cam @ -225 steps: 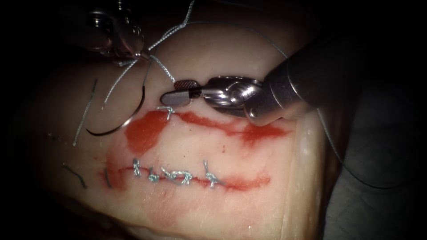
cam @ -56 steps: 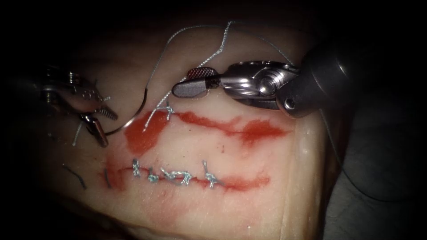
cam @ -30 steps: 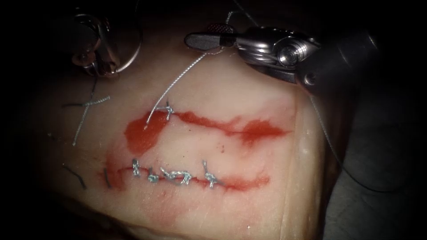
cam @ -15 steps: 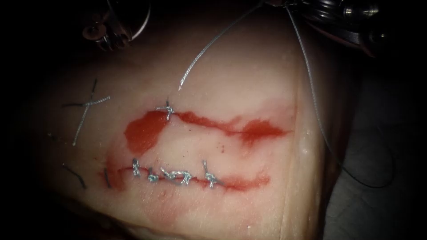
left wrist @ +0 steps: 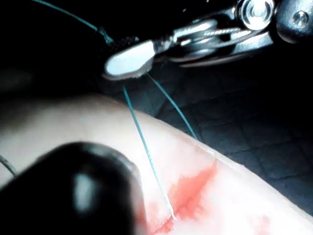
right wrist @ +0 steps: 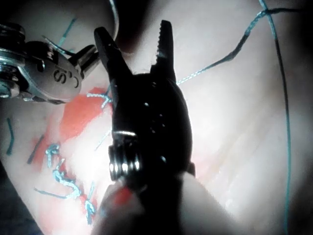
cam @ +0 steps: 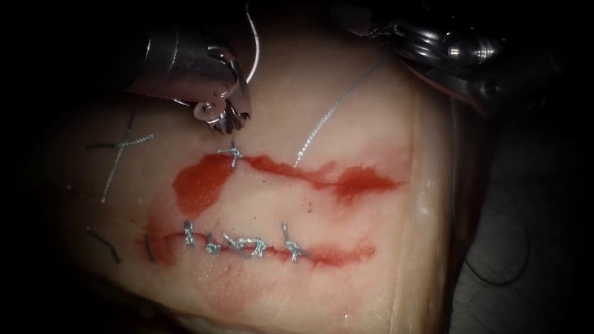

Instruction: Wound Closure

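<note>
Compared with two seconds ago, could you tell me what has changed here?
The left tool moved the needle over from the upper left and now holds it above the knot, clear of the tissue. The right tool stayed at the upper right, jaws open; the thread is cut free of the knot. Lower stitches unchanged.

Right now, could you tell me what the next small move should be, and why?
Probably lower the left pincer toward the upper cut, just right of its knot. It holds the needle, grip point unclear, clear of the tissue, and that cut has only one stitch. The right pincer is open, holding nothing; thread trails beside it.
</note>
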Controlling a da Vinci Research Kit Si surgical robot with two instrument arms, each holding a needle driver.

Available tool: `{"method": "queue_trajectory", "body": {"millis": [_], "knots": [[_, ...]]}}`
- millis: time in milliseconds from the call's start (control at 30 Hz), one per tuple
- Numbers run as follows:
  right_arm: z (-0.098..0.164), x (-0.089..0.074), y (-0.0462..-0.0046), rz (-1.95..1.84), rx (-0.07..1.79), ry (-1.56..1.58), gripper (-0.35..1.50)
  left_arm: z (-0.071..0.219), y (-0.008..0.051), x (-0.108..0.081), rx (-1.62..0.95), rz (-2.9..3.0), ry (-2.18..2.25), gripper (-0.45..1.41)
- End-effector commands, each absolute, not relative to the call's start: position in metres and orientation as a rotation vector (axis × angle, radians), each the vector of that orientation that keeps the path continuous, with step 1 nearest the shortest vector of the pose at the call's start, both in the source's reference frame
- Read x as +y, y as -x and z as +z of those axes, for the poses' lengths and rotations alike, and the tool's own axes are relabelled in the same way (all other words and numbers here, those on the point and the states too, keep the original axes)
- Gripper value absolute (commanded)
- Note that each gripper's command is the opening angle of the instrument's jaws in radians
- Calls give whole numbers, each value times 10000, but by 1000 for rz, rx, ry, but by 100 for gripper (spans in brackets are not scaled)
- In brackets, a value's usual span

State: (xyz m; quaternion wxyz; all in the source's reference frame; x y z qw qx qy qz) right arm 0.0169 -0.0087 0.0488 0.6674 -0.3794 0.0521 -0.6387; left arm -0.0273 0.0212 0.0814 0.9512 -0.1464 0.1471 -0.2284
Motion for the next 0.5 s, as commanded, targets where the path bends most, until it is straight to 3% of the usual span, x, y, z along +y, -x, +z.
{"method": "queue_trajectory", "body": {"millis": [33,500], "knots": [[506,-91,-179,-1487,97,854,130,819,283,209,311,-464,328,-45],[533,-112,-215,-1751,22,840,118,828,307,178,351,-415,514,-45]]}}
